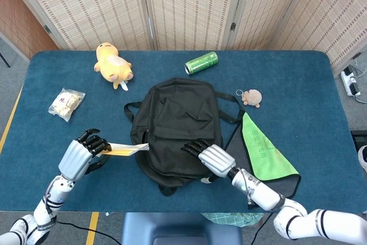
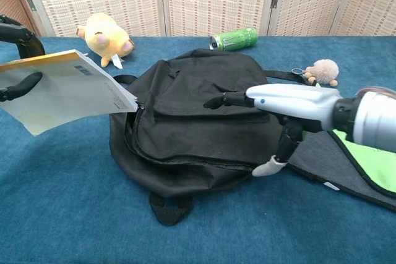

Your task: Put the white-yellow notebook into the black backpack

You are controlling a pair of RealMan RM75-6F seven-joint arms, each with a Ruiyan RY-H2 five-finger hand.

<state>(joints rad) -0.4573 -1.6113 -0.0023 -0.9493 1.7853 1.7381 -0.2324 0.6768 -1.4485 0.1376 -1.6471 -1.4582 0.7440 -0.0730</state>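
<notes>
Now left robot hand (image 1: 77, 156) gripping notebook (image 2: 65, 90), beside backpack (image 1: 175, 127)

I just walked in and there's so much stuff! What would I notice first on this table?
Probably the big black backpack lying flat in the middle of the blue table, with the right hand spread open over it. Then the left hand at the left, holding a white-yellow notebook whose corner points at the bag's side.

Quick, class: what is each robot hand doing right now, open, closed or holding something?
Left hand: holds the white-yellow notebook by its edge, beside the black backpack.
Right hand: open, fingers spread over the backpack, holding nothing.
</notes>
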